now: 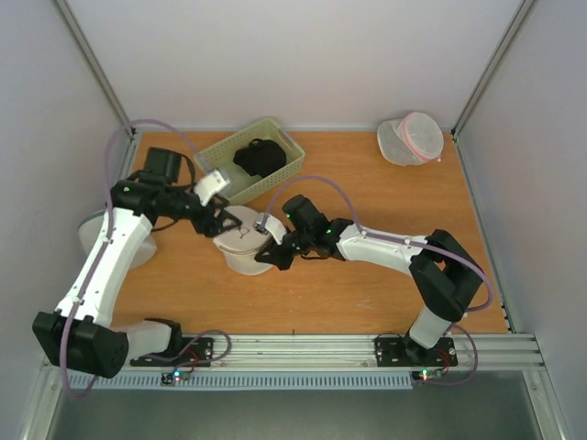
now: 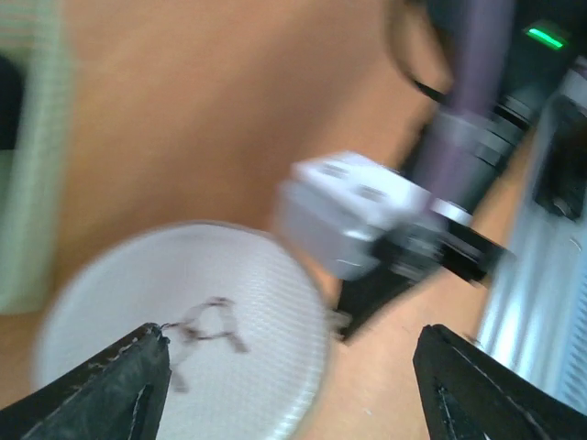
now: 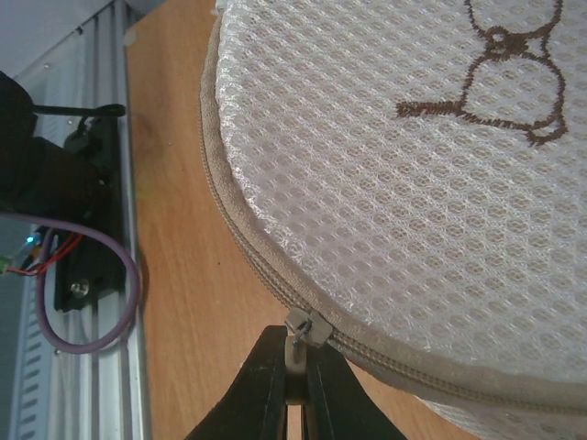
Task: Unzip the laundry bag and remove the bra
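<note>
The round cream-white mesh laundry bag [image 1: 240, 243] lies mid-table, its zip closed along the rim. Its top face bears a dark stitched motif [image 3: 500, 82]. My right gripper [image 3: 295, 390] is shut on the beige zip pull [image 3: 295, 365], below the slider [image 3: 307, 327] at the bag's near rim [image 3: 275, 275]. In the top view it [image 1: 267, 257] sits at the bag's right front edge. My left gripper [image 2: 293, 385] is open and empty just above the bag [image 2: 183, 339], at its far left side [image 1: 220, 224]. No bra is in view.
A green basket [image 1: 220, 151] holding a dark item [image 1: 260, 156] stands behind the bag. A white mesh bag with a pink zip [image 1: 410, 137] sits at the back right. A greyish-white bag [image 1: 92, 234] lies under the left arm. A metal rail [image 1: 303, 348] runs along the front.
</note>
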Tool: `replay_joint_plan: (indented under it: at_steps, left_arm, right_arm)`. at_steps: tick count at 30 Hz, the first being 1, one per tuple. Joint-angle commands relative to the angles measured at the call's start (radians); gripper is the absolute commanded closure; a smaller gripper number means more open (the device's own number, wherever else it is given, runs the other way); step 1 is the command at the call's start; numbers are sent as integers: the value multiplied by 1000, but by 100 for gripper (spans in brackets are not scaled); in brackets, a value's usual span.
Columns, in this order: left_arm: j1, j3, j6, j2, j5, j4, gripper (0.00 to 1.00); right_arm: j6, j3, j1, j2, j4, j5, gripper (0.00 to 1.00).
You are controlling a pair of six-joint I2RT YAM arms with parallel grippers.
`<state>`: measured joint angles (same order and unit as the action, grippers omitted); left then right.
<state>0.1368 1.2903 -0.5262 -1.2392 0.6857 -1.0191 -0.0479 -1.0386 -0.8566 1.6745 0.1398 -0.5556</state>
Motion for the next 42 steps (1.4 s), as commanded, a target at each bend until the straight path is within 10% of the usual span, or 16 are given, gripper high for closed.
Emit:
replay_joint_plan:
  at_steps: [1, 6, 11, 42]
  left_arm:
    - [100, -41, -302, 14, 84, -232, 30]
    - [240, -101, -257, -43, -174, -85, 50]
    - [292, -101, -384, -92, -160, -131, 45]
    - [319, -208, -356, -149, -451, 116, 94]
  right_arm:
    - [-40, -29, 27, 17, -52, -132, 99]
    - [-42, -39, 28, 29, -44, -135, 99]
    - [-44, -45, 28, 37, -36, -121, 99]
    - [-9, -55, 28, 24, -8, -130, 99]
